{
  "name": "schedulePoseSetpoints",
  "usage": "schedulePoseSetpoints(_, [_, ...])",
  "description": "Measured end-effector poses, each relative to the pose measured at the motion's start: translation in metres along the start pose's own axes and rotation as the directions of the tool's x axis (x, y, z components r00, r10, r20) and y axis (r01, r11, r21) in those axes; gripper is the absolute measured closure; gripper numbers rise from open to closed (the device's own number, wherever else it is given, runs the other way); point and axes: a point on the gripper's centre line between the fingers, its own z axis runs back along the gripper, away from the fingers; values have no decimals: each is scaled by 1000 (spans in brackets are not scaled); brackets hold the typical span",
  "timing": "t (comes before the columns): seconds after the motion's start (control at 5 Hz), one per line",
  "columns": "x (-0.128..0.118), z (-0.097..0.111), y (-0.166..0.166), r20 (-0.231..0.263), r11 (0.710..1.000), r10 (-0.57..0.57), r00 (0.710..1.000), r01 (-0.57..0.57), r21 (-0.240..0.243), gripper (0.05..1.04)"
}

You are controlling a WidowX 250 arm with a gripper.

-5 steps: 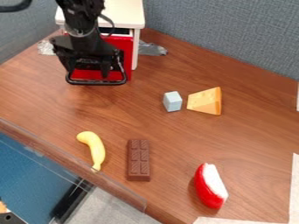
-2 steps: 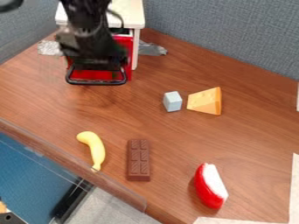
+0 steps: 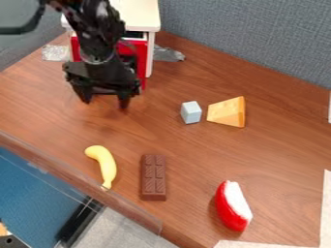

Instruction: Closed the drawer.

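Observation:
The gripper [image 3: 105, 101] hangs low at the upper left, in front of the white cabinet [image 3: 139, 17], its two fingers spread with wood surface between them. Behind it is the red drawer front [image 3: 140, 55], seen at the gripper's right and, in a narrow strip, at its left. A dark gap shows above the red front, under the cabinet top. The gripper and forearm cover the drawer's middle and lower part, so how far it stands out is hard to tell.
A pale blue block [image 3: 190, 112] and a cheese wedge [image 3: 227, 112] lie right of centre. Nearer the front are a banana [image 3: 103, 163], a chocolate bar [image 3: 153, 177] and a red-and-white toy piece [image 3: 233, 206]. Grey partitions [image 3: 259, 38] stand behind.
The gripper has come forward and down from over the drawer, and its fingers now show apart. Wood shows between them where part of the drawer's black handle loop was. The loose toys are unmoved.

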Motion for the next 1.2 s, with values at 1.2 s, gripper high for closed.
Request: schedulePoseSetpoints(1.2, [27,-10,17,17,997,17,1000,-19,70,85])
